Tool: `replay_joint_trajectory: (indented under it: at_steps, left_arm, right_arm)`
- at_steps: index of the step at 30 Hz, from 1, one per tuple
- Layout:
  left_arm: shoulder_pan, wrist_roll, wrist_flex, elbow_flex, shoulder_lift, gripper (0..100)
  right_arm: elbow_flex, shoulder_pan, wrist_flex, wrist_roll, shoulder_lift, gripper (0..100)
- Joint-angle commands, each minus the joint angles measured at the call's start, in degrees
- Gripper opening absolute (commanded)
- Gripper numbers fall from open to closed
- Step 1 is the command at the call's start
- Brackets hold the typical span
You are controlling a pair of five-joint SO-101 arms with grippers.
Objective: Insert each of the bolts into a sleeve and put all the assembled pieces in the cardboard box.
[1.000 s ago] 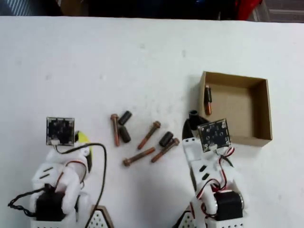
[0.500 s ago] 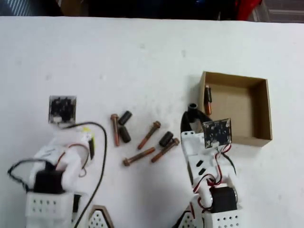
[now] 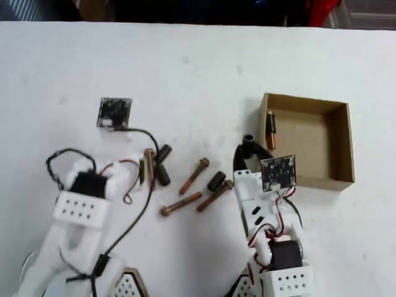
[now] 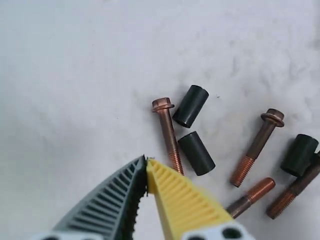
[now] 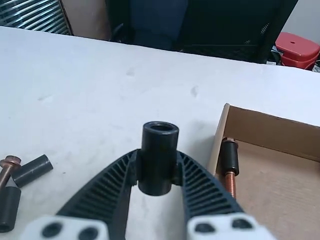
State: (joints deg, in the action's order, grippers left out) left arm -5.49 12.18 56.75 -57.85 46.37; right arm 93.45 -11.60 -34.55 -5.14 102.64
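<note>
The right tool (image 5: 159, 167) is clamped on a black sleeve (image 5: 160, 150), gripping it low on the body so that it stands upright with its open bore facing up. As I judge it, that hold leaves the hole free to take a bolt from above. It sits just outside the cardboard box (image 5: 272, 127), near the wall where one assembled piece (image 5: 229, 167) already lies inside, so the drop-off afterwards should be short. The left tool (image 4: 146, 164) is pinched shut and carries nothing. Its tips sit just beside the threaded end of a copper bolt (image 4: 167, 132), the one farthest from the box — probably the next candidate, though the jaws would have to widen first. The remaining bolts (image 3: 194, 176) and loose sleeves (image 3: 216, 180) lie scattered between that bolt and the box, some touching. The bench (image 3: 185, 68) is plain white, matte and faintly scuffed. Beyond its far edge, past the box, stand dark furniture (image 5: 200, 22) and a red object (image 5: 299, 50).
</note>
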Motion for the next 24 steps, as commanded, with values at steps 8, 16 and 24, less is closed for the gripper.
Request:
replay_joint_trajectory:
  at_steps: [8, 16, 24]
  left_arm:
    - [-0.92, 5.98, -15.21, 2.9, -17.27, 2]
    - [-0.92, 5.8, -22.59, 3.16, -22.99, 3]
    - [-1.01, 5.89, -19.78, 9.58, -31.08, 8]
  right_arm:
    - [-0.35, 0.48, 1.54, 0.09, 0.57, 1.7]
    - [-0.35, 0.48, 1.54, 0.0, 0.57, 1.7]
    - [-0.35, 0.48, 0.22, -0.09, 0.57, 1.7]
